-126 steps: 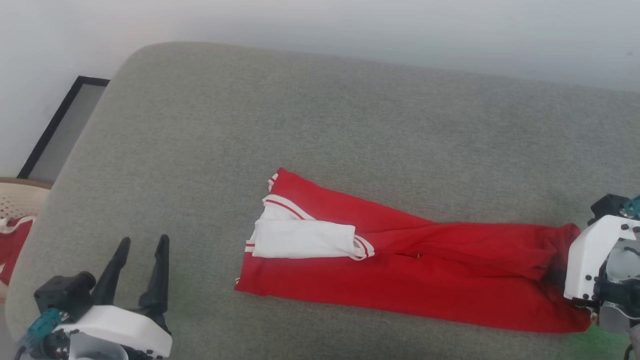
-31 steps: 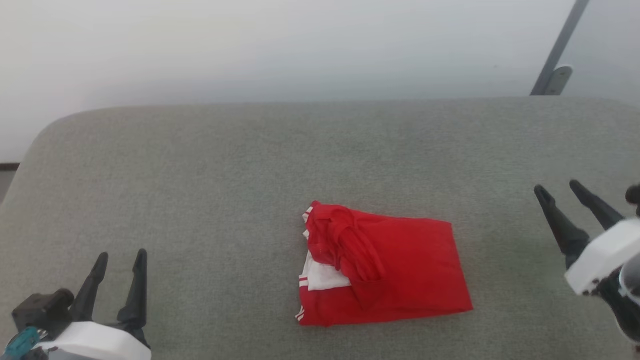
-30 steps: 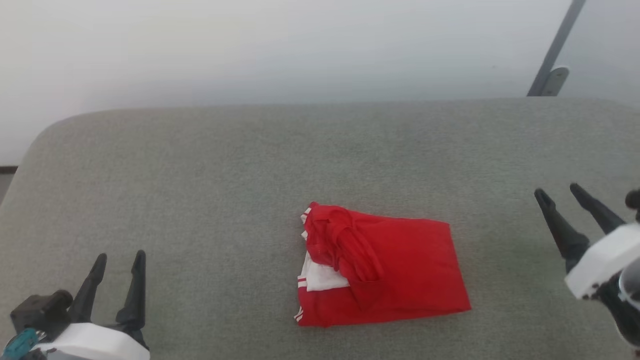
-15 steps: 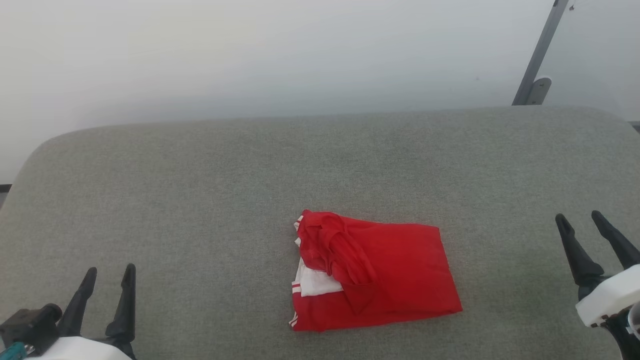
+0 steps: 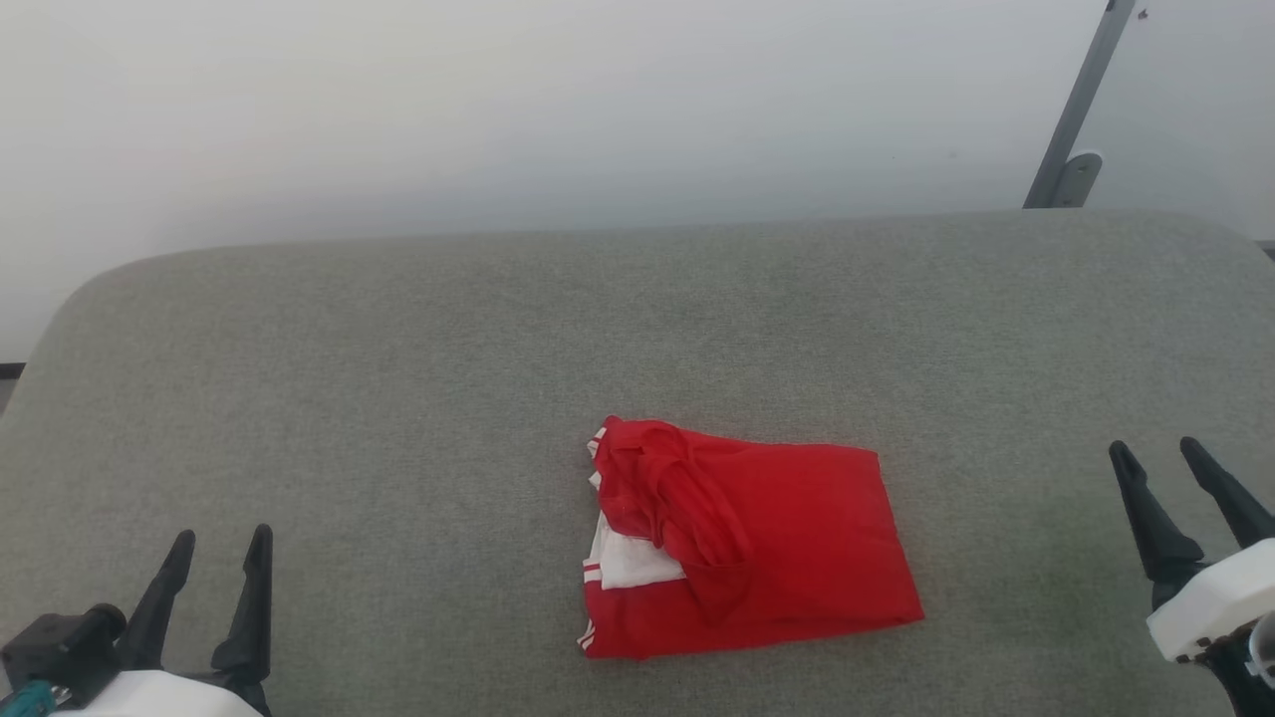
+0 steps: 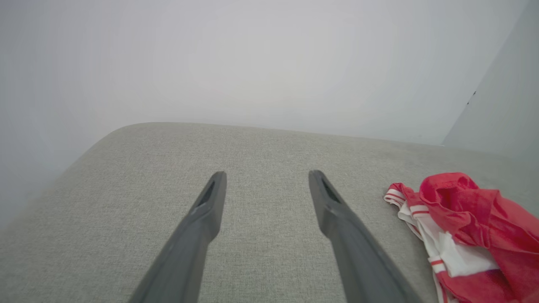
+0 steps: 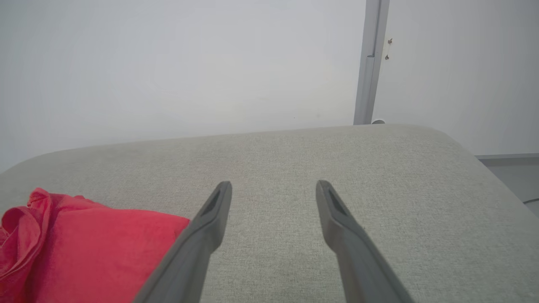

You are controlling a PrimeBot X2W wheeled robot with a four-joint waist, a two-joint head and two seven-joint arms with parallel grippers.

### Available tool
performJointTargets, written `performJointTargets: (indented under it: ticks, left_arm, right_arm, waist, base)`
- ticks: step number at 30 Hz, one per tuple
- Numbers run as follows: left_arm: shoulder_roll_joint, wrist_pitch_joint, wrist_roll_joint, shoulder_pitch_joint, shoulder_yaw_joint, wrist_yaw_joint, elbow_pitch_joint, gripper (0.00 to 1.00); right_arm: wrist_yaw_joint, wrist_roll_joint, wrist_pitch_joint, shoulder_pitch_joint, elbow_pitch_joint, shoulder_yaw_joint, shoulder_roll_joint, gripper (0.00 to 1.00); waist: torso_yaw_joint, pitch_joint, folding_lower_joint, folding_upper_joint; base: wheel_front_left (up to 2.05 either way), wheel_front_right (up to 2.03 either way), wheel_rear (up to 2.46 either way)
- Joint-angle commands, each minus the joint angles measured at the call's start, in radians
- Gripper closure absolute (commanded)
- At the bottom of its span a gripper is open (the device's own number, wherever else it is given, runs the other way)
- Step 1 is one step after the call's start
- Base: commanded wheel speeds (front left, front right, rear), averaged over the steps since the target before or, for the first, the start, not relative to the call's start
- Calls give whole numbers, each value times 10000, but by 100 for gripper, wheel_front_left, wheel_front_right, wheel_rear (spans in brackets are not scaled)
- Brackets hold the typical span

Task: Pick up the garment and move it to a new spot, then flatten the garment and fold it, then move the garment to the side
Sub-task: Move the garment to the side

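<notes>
**Head view.** A broad grey-green woven-fabric cushioned surface with rounded corners [image 5: 398, 378] spans the lower field from 3 to 9 o'clock. Behind it, a plain pale-grey wall [image 5: 498, 100] occupies 12 o'clock. At 1 o'clock, a slanted grey metal post [image 5: 1084, 90] meets a small rounded grey bracket [image 5: 1079, 171] at the surface's far edge.

**Right wrist view.** At 3 o'clock, a grey floor strip [image 7: 511, 176] carries a thin dark line, possibly a cable [image 7: 531, 201].

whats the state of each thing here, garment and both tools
garment: folded into a compact rectangle, lying on the grey cushion, loose red fabric bunched at its left end, not held
left tool: open, empty, clear of the garment
right tool: open, empty, clear of the garment
</notes>
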Motion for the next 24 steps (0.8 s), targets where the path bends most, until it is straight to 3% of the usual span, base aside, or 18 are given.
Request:
performJointTargets:
  ticks: [1,11,24]
  left_arm:
    - [-15,-43,22,-55,-4,-38,41,0]
    - [-102,-44,56,-140,-68,-98,78,0]
    - [-470,-44,191,-586,-243,-392,371,0]
  right_arm:
    - [-1,72,96,17,23,47,94,0]
    - [-1,472,1639,-326,-651,1125,52,0]
    - [-1,1267,5365,-942,-854,1645,-264,0]
  waist:
    - [51,15,0,-1]
    - [549,258,0,-1]
    - [1492,908,0,-1]
  base:
    - [0,0,0]
    - [0,0,0]
    - [0,0,0]
